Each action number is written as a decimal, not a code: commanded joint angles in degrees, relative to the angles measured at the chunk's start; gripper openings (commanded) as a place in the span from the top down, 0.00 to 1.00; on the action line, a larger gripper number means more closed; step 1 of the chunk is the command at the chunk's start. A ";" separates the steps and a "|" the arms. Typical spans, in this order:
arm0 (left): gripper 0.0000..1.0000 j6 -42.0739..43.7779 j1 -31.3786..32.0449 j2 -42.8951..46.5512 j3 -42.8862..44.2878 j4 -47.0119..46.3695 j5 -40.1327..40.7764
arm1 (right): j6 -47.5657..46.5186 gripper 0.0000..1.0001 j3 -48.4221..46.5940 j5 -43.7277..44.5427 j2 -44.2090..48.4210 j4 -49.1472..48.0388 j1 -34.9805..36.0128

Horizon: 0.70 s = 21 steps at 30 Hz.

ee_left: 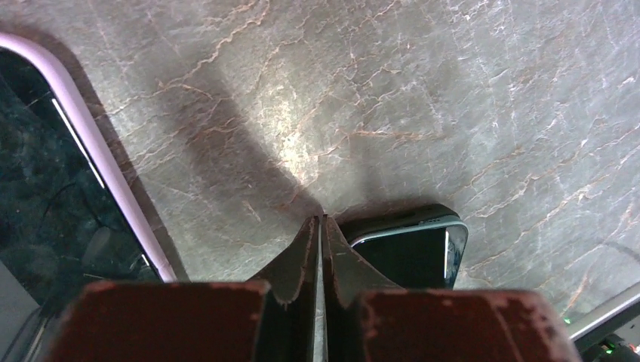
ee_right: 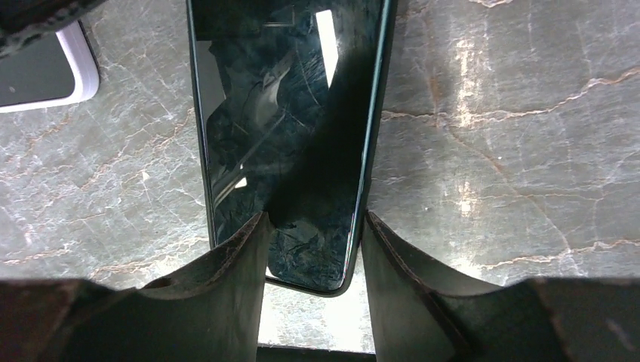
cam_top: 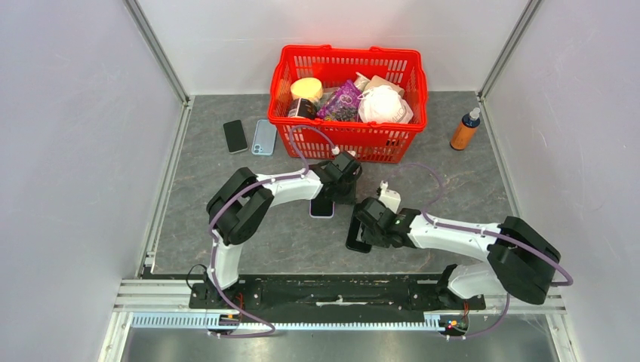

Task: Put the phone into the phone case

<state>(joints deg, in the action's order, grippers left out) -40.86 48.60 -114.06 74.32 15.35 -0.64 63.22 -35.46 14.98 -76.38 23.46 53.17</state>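
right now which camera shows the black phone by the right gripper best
Right wrist: the black phone is close up, lying flat, with the right gripper part-open over it. Top view shows only the phone's edge beneath that gripper; left wrist shows one corner.

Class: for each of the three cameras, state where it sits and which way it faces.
Top external: above and behind the bases, looking down on the table; left arm and right arm show.
Left wrist: on its arm, facing down at the table; shut fingers show.
Right wrist: facing down; part-open fingers, one over the dark phone's screen, the other beside its right edge.
Shared: both wrist views catch that phone and the lilac case.
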 commanded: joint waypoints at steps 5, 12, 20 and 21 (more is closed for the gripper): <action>0.93 5.10 2.74 -3.18 5.44 0.90 -9.84 | 1.28 0.47 -8.71 -2.54 -11.86 -8.22 7.55; 0.90 11.02 2.75 -3.91 9.84 5.28 -16.39 | -0.33 0.46 -8.41 -1.88 -10.07 -9.73 7.83; 0.71 13.09 2.16 -1.84 13.49 8.53 -12.53 | 0.38 0.26 -2.54 6.08 4.12 0.52 4.53; 0.68 12.92 1.99 -0.94 13.56 8.51 -11.23 | 0.18 0.22 -1.92 6.08 5.68 1.34 2.93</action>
<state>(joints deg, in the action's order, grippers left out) -30.96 49.47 -118.39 84.79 23.57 -10.00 63.40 -38.81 18.81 -77.28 28.71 59.33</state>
